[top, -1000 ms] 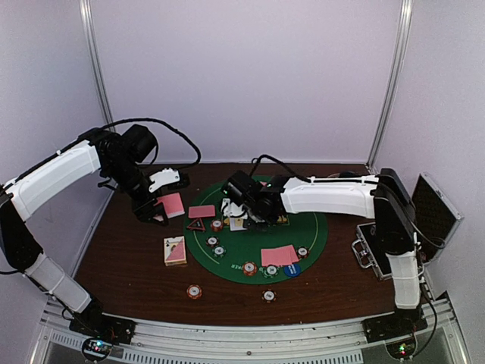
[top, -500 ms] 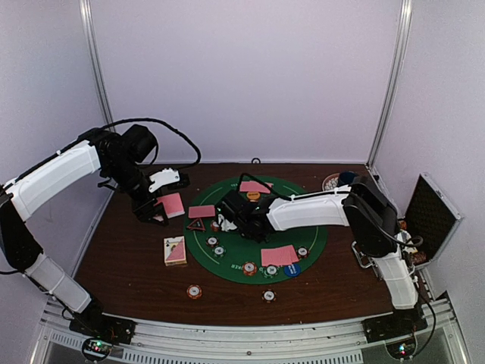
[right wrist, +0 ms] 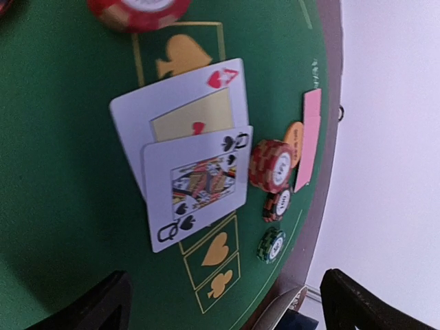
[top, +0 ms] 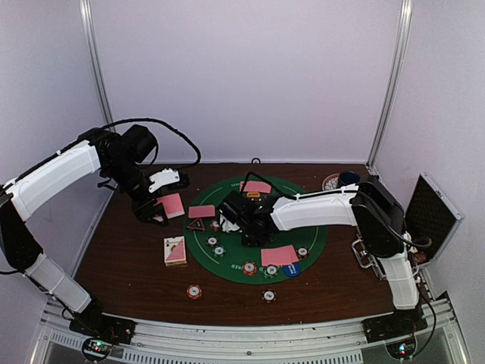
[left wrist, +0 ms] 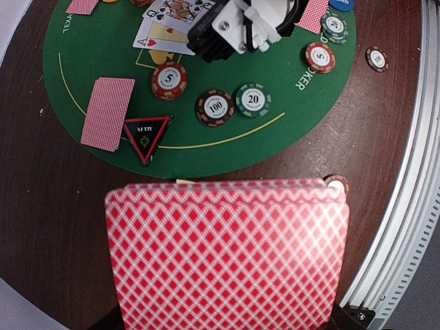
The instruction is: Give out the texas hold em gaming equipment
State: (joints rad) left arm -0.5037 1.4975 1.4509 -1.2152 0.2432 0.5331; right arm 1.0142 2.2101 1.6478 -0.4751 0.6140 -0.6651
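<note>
The left fingers (top: 154, 213) were clenched on a stack of pink-backed playing cards (left wrist: 227, 254) above the dark wooden desk (top: 129, 265); the right fingers (right wrist: 106, 302) stood released, spread wide over face-up ace and queen cards (right wrist: 196, 179) on the green felt mat (right wrist: 62, 206)

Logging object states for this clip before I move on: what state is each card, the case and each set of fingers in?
Left fingers: shut on the pink-backed card stack.
Pink-backed card stack: held, backs showing.
Right fingers: open, empty.
Ace of hearts: face up, partly under the queen.
Queen of spades: face up, overlapping the ace.
Single card beside the triangle marker: face down.
Black case: lid open.
</note>
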